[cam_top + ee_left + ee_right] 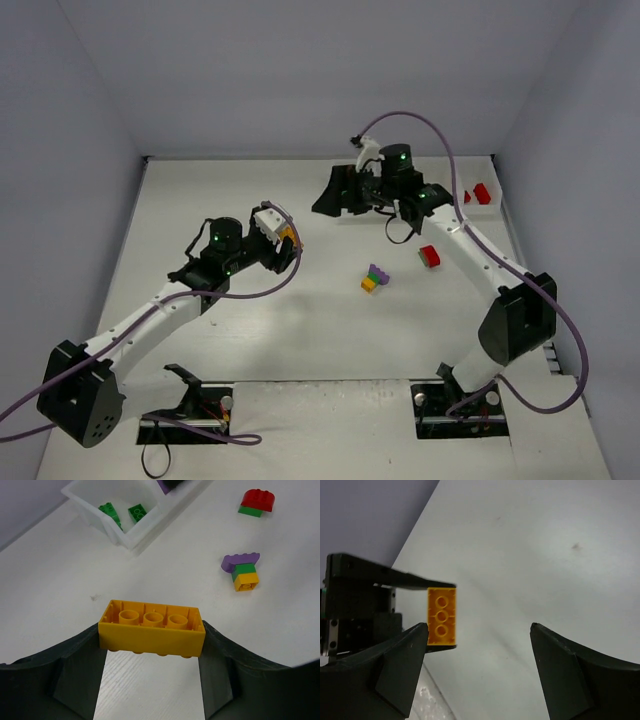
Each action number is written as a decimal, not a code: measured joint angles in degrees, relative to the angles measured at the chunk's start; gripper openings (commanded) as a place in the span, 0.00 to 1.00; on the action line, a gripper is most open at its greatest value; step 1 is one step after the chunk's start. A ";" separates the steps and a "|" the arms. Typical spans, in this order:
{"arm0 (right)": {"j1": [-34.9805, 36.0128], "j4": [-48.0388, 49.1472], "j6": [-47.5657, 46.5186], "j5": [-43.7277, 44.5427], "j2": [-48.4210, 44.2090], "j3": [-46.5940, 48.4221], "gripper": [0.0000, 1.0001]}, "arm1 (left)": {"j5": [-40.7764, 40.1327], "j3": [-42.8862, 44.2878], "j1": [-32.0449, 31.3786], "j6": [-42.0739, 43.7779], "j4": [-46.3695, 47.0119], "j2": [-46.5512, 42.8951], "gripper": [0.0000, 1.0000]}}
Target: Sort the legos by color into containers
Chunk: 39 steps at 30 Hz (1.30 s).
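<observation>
My left gripper is shut on an orange-yellow lego by its two ends and holds it above the table; the lego also shows in the top view and the right wrist view. The white tray lies ahead of it, with two green legos in one compartment and a purple piece in the one beside it. My right gripper is open and empty, raised near the tray. A purple-green-yellow clump and a red-on-green lego lie mid-table.
More red legos lie at the far right by the wall. Grey walls close the table at the back and sides. The tray is hard to make out in the top view, partly under the right arm.
</observation>
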 measured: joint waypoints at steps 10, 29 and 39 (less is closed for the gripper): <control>11.06 0.07 1.40 -3.96 -0.02 -3.32 0.75 | -0.02 1.22 -0.35 0.98 -0.11 -0.39 0.00; 13.86 2.73 2.75 -1.46 3.26 -3.30 0.00 | -1.64 1.22 -2.64 0.83 -0.63 -1.97 0.54; 1.49 1.05 -0.55 8.39 3.23 -3.82 0.00 | -9.90 1.14 -2.99 -4.59 -0.98 -2.54 0.83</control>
